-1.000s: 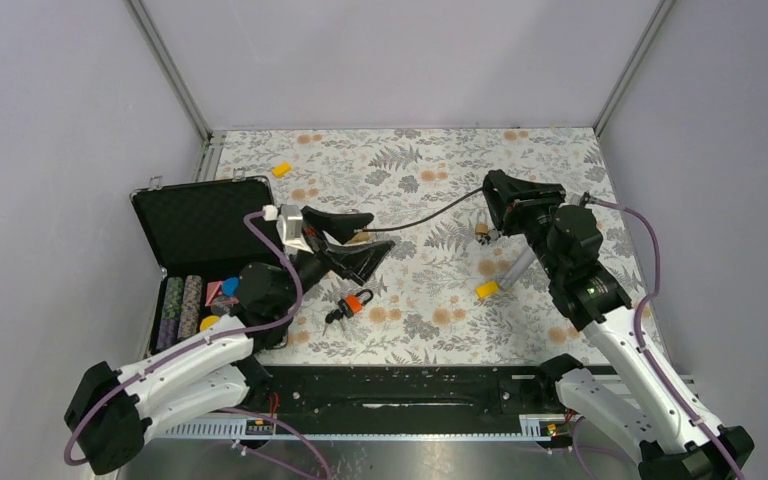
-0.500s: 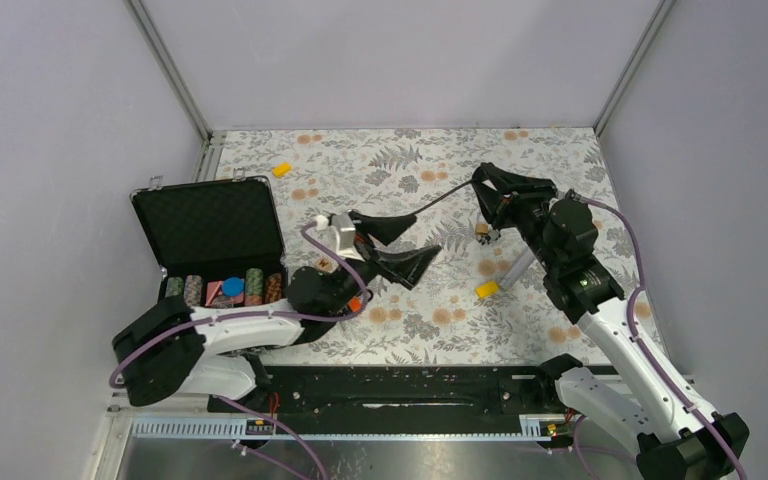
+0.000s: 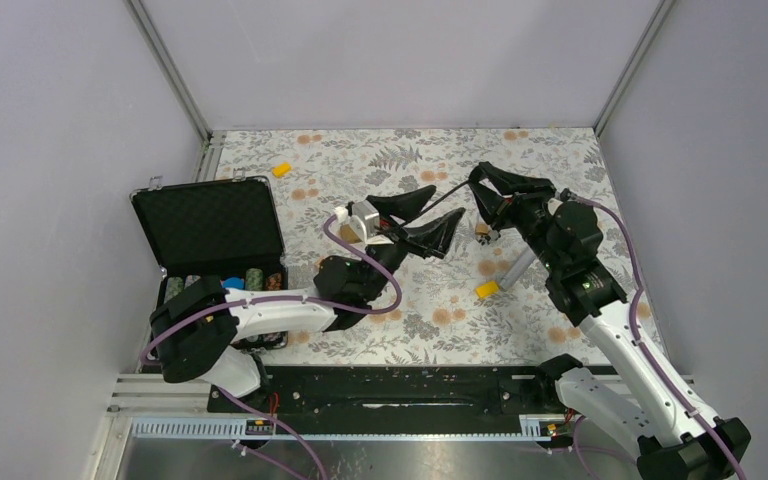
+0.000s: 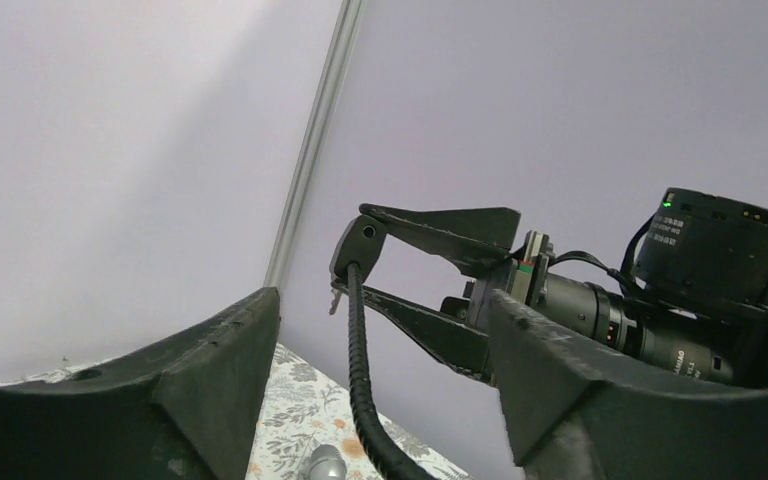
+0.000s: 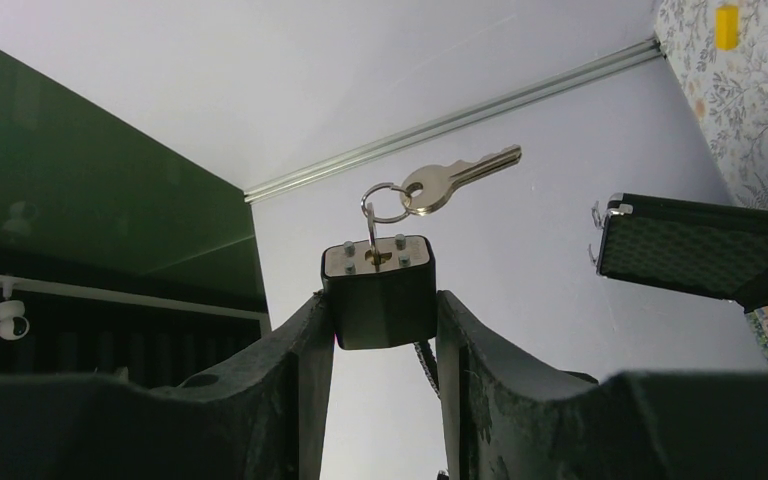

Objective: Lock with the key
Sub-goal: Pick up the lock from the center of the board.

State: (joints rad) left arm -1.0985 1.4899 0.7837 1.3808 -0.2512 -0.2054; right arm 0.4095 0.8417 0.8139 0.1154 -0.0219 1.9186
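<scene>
My right gripper [image 3: 476, 184] is shut on a dark block-shaped lock head [image 5: 379, 300]. The head has a silver face with a key [image 5: 371, 228] in its keyhole, and a second key [image 5: 455, 180] hangs on the ring. A black cable [image 3: 442, 194] runs from the head and passes between the fingers of my left gripper [image 3: 446, 203], which is open and holds nothing. The left wrist view shows the cable [image 4: 360, 370] and the right gripper [image 4: 430, 270] ahead. A small brass-coloured padlock [image 3: 482, 232] lies on the mat just under the right gripper. The orange-and-black key bunch is hidden under my left arm.
An open black case [image 3: 208, 225] with poker chips stands at the left. One yellow block [image 3: 280, 169] lies at the back and another [image 3: 487, 289] by a grey cylinder [image 3: 518, 268] under the right arm. Walls enclose the floral mat [image 3: 400, 160].
My left arm has swung right and forward, bringing its open gripper up to the cable by the right gripper and covering the key bunch. The right gripper shifted slightly left.
</scene>
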